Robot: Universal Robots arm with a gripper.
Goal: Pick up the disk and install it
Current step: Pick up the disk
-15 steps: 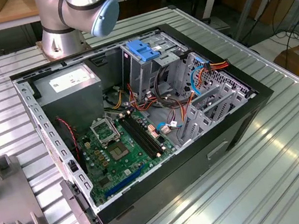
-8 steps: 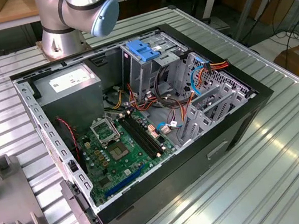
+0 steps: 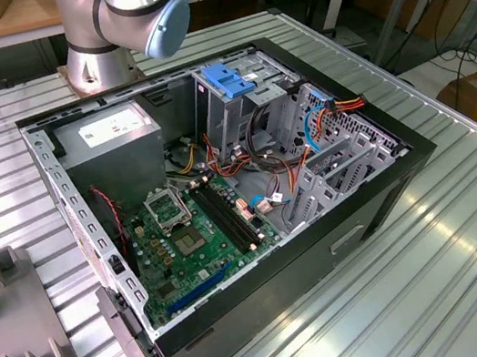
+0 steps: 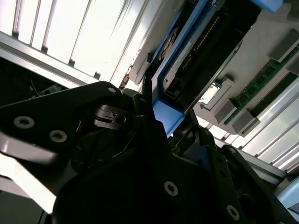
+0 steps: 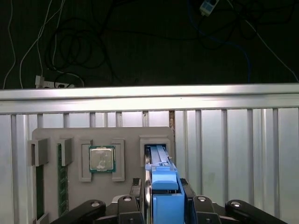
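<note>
Most of the disk (image 5: pixel 161 161) is hidden. In the first wrist view it stands on edge, so what shows is its thin rim and the bright blue carrier around it; the near end is cut off by the picture's edge among the dark body of the gripper (image 5: pixel 166 205). The fingers (image 5: pixel 137 189) stand narrow, pressed to both sides of the blue carrier, so they hold the disk between them. Its far end sits at the slot in the grey tray (image 5: pixel 126 135), but it is hard to tell whether that end rests inside the slot or is raised just clear of it. The slot is the tray pocket just beside the one holding the square processor (image 5: pixel 102 158), and green memory sticks (image 5: pixel 60 177) lie in pockets beyond the processor. In the second wrist view the disk (image 4: pixel 201 56) appears from the side as a dark flat slab edged in blue, its face in shadow, while the gripper (image 4: pixel 173 126) is mostly a black outline against bright glare from the slatted metal table (image 4: pixel 84 32). In the exterior view the tray (image 3: pixel 26 336) is cut off at the frame's edge, well apart from the open computer case (image 3: pixel 381 199), and the robot arm (image 3: pixel 122 14) runs out of the frame.
</note>
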